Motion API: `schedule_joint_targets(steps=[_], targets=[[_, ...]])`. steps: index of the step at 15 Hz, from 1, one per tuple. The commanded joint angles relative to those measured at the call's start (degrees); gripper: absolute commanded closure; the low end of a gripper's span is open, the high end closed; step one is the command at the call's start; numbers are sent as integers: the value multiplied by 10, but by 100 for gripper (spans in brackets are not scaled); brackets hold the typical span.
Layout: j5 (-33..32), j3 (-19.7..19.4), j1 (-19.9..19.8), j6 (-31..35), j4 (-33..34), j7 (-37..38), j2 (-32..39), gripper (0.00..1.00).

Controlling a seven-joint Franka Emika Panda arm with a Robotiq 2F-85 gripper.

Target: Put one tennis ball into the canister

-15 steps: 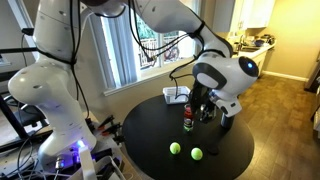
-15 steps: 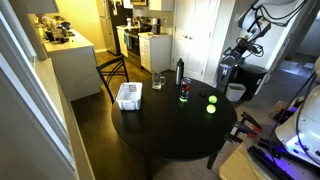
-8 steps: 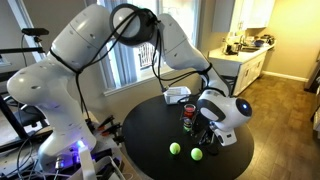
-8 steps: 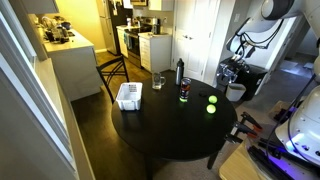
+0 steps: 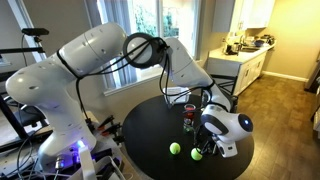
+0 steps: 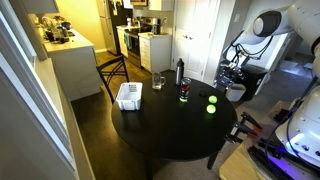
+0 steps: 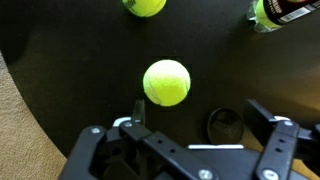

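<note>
Two yellow-green tennis balls lie on the round black table [image 5: 150, 140]. One ball [image 7: 166, 82] lies just ahead of my open gripper [image 7: 200, 112], nearer its left finger [image 7: 137, 108], and nothing is held. The other ball [image 7: 146, 5] lies farther on. In an exterior view the gripper [image 5: 205, 145] hangs low over the nearer ball [image 5: 197, 153], with the second ball [image 5: 175, 148] beside it. Both balls [image 6: 211, 105] also show close together in the other view. The canister [image 5: 188, 118] stands upright behind them, and it shows too in the other exterior view [image 6: 184, 93] and the wrist view [image 7: 285, 10].
A dark round disc [image 7: 226, 125] lies on the table between the fingers, right of the ball. A white basket [image 6: 129, 96], a clear glass [image 6: 158, 80] and a tall dark bottle [image 6: 180, 70] stand at the table's far side. The table edge is close to the balls.
The arm has come almost straight down and lowered the wrist to the balls near the table's edge. The balls and canister have not moved.
</note>
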Motion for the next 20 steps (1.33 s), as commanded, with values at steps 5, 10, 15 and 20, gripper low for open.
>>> schedule_joint_targets(steps=[5, 10, 15, 20], targets=[[-6, 38, -29, -4, 106, 37, 97, 0], [-17, 40, -24, -5, 152, 73, 147, 0], [-43, 38, -30, -21, 195, 109, 185, 33], [-43, 55, -44, -39, 222, 122, 185, 59]])
